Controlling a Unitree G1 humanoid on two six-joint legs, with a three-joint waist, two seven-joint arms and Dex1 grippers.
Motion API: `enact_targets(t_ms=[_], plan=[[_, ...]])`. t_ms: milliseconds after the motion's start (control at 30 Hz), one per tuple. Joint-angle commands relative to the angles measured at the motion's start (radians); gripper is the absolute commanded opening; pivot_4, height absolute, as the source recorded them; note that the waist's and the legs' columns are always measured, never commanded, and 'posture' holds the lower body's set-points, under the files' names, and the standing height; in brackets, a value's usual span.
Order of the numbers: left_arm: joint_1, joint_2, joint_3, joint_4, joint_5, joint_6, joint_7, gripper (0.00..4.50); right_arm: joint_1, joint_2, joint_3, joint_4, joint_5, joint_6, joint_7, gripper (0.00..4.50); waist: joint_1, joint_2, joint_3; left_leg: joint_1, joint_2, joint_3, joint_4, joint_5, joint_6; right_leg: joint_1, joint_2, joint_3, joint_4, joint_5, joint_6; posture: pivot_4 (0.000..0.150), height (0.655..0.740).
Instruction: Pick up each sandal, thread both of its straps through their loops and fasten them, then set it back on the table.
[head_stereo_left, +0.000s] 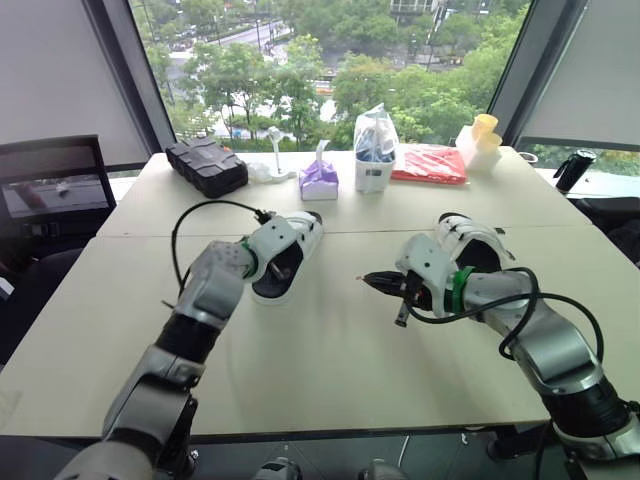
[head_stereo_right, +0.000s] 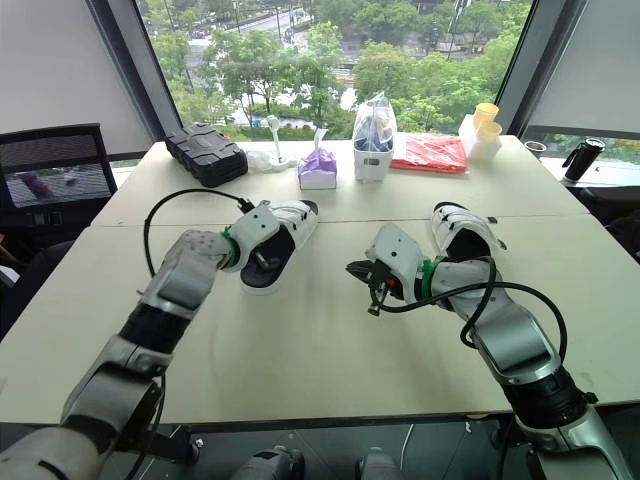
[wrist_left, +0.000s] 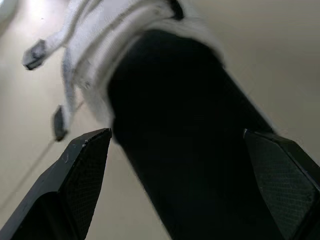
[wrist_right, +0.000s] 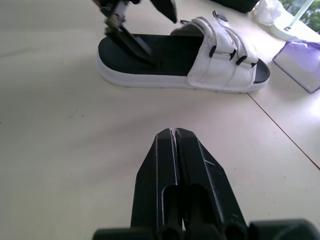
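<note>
Beige table by a wide window. My left claw, fingers spread wide, straddles the heel end of the left sandal. My right claw is clenched on nothing, between that sandal and the right sandal

The left sandal sits so close between the fingers of my left gripper that it blurs into a dark mass, cut off by the edges of my left wrist view. Its white straps are smeared, and I cannot tell whether my fingers touch it. Seen from my head, my left arm covers much of that sandal's left side, and my right arm hides the near part of the right sandal. My right wrist view's edge cuts off the purple box. On the far side, the clear bag holds something blue, perhaps cloth, too small to tell
</note>
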Motion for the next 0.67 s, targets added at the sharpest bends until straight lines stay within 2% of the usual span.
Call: enact_targets(t_ms=[33,133,200,333,533,667], plan=[[0.007,0.020,0.121,-0.123,-0.143,-0.008,-0.042,4.41,-0.019,-0.029,-0.044,0.007,0.008,-0.041,0.019,0.00,0.003,-0.001,0.001,-0.001,0.000,0.000,0.001,0.000,0.000,0.000,0.000,0.000,0.000,0.000,0.000,0.150,0.7400],[0.013,0.085,0.204,-0.155,-0.333,0.083,-0.197,4.41,-0.011,-0.058,-0.073,0.014,0.019,-0.051,0.039,0.00,-0.001,-0.001,0.001,-0.001,0.000,0.000,0.002,0.000,0.000,0.000,0.000,0.000,0.000,0.000,0.000,0.150,0.7400],[0.037,0.137,0.236,-0.168,-0.419,0.080,-0.267,4.41,-0.003,-0.079,-0.093,0.017,0.021,-0.058,0.046,0.00,-0.004,-0.001,0.001,-0.001,0.000,0.000,0.001,0.000,0.000,-0.001,0.000,0.000,0.000,0.000,0.000,0.150,0.7400],[0.095,0.220,0.243,-0.202,-0.496,0.074,-0.302,4.41,0.027,-0.124,-0.142,0.003,0.034,-0.055,0.060,0.00,-0.004,0.000,0.001,-0.001,0.001,0.000,-0.001,0.000,0.000,-0.001,0.000,0.001,-0.001,0.000,-0.001,0.150,0.7400],[0.258,0.347,0.270,-0.287,-0.584,-0.034,-0.375,4.41,0.116,-0.190,-0.220,-0.045,0.069,-0.028,0.083,0.00,-0.004,0.000,0.001,-0.001,0.001,0.001,-0.001,0.000,0.000,-0.002,-0.001,0.002,-0.001,0.000,-0.001,0.150,0.7400],[0.299,0.373,0.306,-0.311,-0.659,0.001,-0.359,4.41,0.143,-0.219,-0.251,-0.054,0.090,-0.015,0.093,0.00,-0.002,0.000,0.001,-0.001,0.001,0.001,-0.001,0.000,0.000,-0.001,-0.001,0.002,-0.002,-0.002,-0.004,0.150,0.7400]])
